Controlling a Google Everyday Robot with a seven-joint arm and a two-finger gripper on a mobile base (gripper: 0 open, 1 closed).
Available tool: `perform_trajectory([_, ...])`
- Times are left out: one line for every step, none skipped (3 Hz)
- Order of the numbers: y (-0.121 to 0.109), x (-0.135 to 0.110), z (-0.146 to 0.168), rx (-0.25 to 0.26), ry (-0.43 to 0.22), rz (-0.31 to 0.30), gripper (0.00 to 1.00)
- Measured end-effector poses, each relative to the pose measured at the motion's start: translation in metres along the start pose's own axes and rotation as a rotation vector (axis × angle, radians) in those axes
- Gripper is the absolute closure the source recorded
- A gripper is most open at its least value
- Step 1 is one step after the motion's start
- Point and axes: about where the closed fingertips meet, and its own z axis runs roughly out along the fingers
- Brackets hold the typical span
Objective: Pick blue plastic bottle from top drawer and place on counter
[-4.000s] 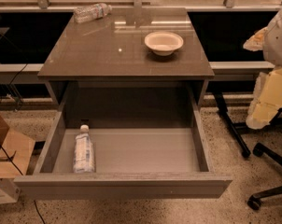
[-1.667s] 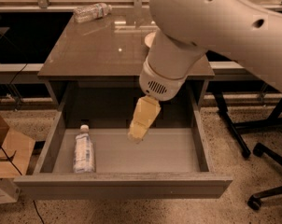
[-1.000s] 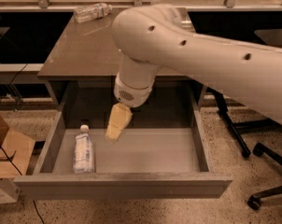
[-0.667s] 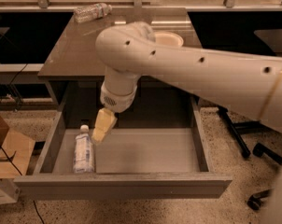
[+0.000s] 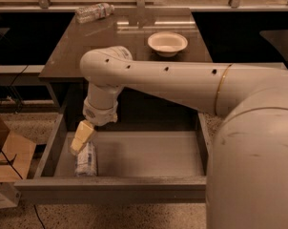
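Observation:
The blue plastic bottle (image 5: pixel 87 160) lies on its side at the left end of the open top drawer (image 5: pixel 149 154), its pale blue-and-white label showing. My gripper (image 5: pixel 81 138) hangs from the white arm, just above the bottle's far end and partly covering it. The glossy counter (image 5: pixel 96 42) is the cabinet top behind the drawer.
A white bowl (image 5: pixel 167 43) sits on the counter's right half. A clear crinkled bottle (image 5: pixel 93 12) lies at the counter's back left corner. A cardboard box (image 5: pixel 8 159) stands on the floor left of the drawer. My arm's large white body fills the right foreground.
My arm has swung in from the right and moved leftward and down across the drawer; the gripper now sits right over the bottle's far end. The bottle has not moved.

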Motion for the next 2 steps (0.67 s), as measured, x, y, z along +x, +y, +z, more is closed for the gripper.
perform_trajectory([0.009, -0.018, 0.043, -0.039, 0.043, 0.053, 0.0])
perform_trajectory([0.018, -0.029, 0.08, -0.069, 0.092, 0.106, 0.0])
